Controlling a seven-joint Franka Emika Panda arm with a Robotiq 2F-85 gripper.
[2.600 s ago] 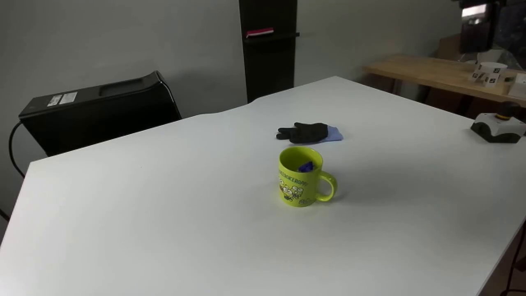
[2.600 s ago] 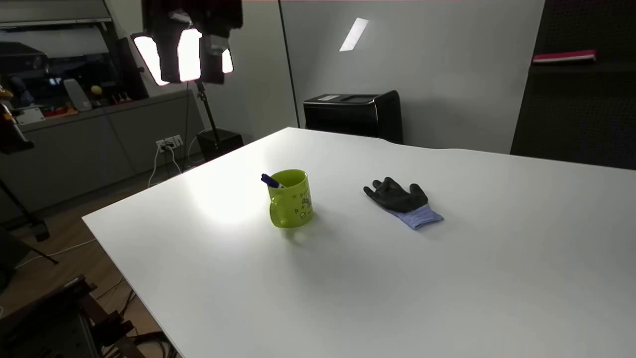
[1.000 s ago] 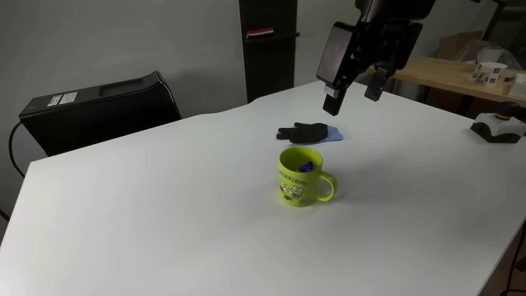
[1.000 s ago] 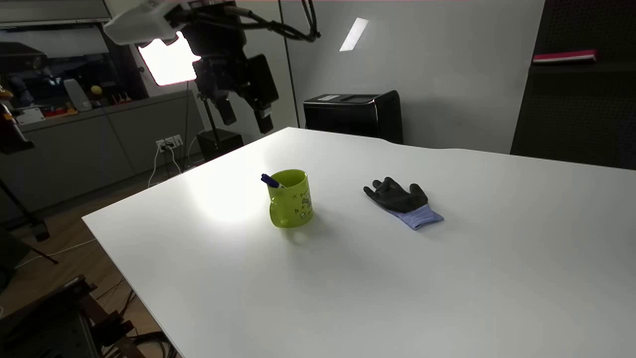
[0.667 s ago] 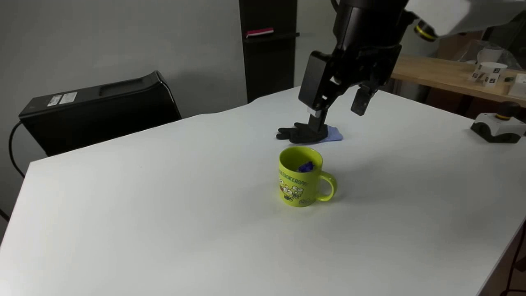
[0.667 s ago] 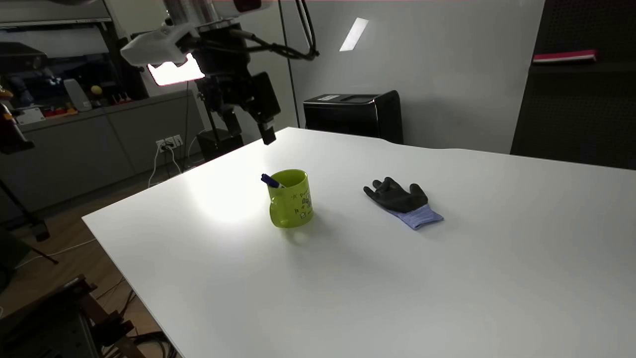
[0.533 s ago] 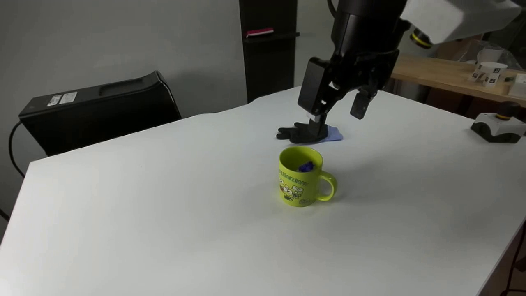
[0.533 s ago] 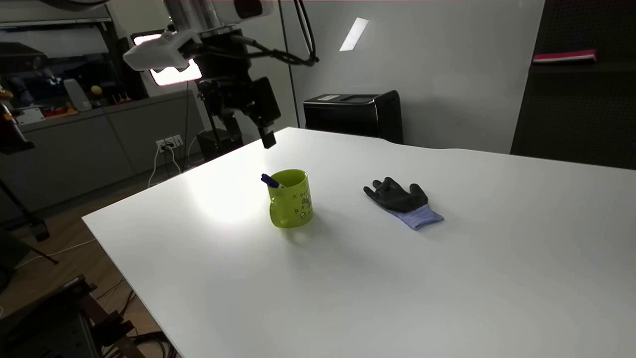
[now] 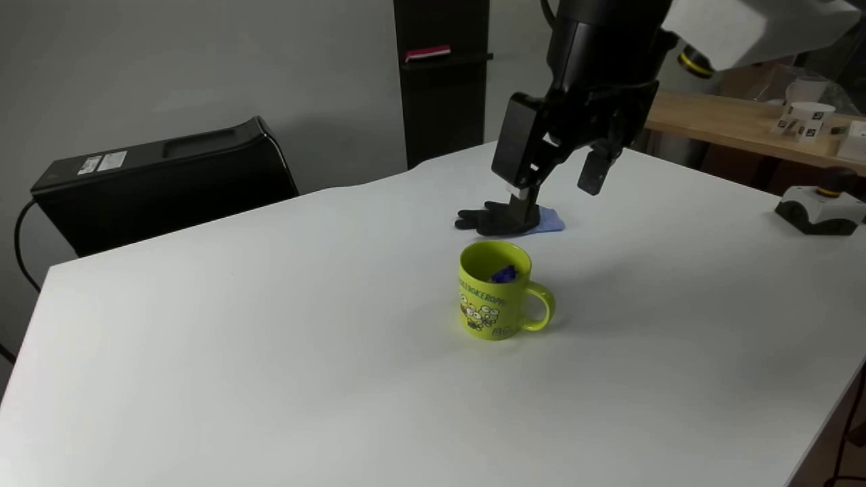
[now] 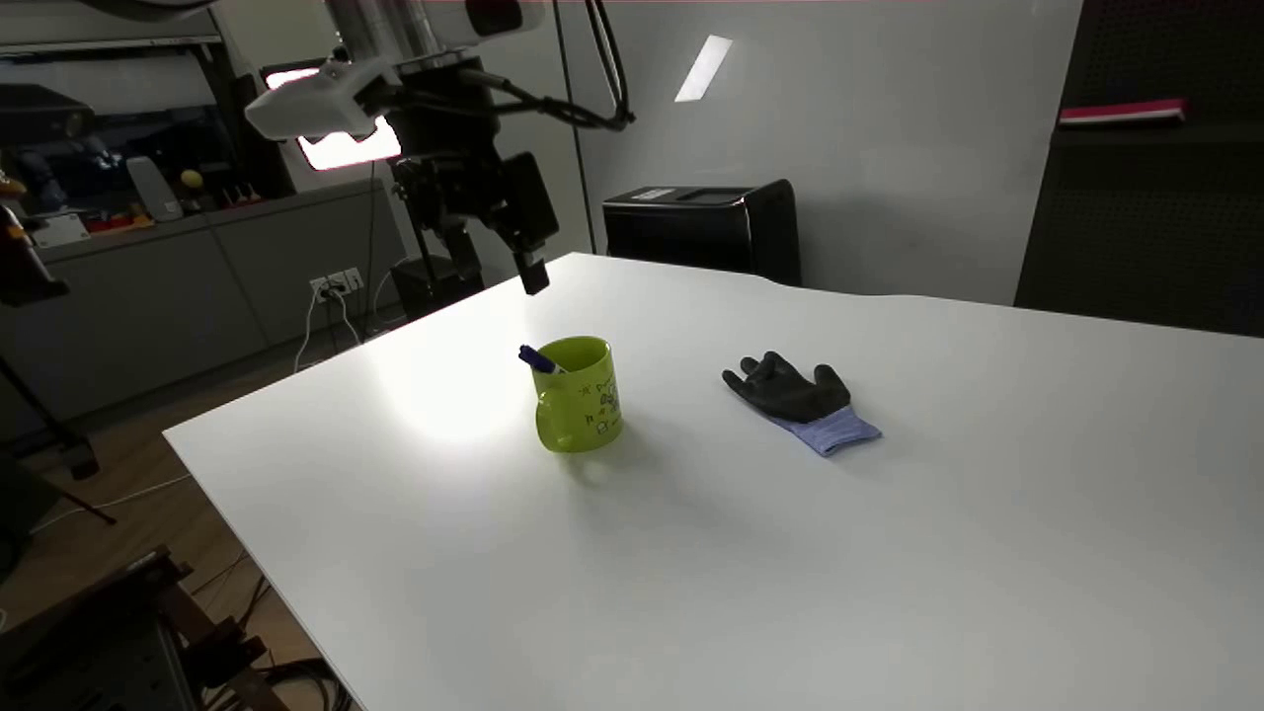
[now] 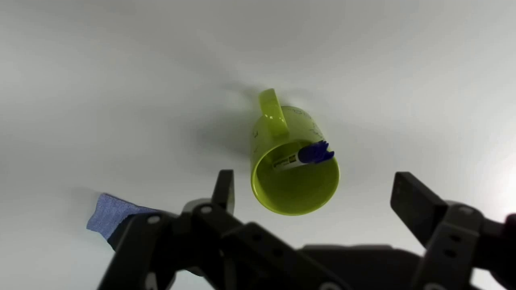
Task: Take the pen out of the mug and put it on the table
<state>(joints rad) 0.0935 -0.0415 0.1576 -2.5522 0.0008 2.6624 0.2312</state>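
Note:
The yellow-green mug stands upright on the white table in both exterior views, mug and table, mug and table. The pen has a blue cap and white barrel and leans inside the mug, cap up by the rim; pen, pen. The wrist view looks down into the mug, with the pen across its far side near the handle. The pen's lower end is hidden. My gripper is open and empty above the mug, tilted; it also shows in an exterior view. Its fingers touch nothing.
A black and blue glove lies on the table behind the mug; it also shows in an exterior view and partly in the wrist view. A grey and black button box sits at the table's edge. A black case stands beyond the table.
My open gripper has come in over the table and lowered toward the mug. In the last half second it is almost still. The mug, pen and glove have not moved.

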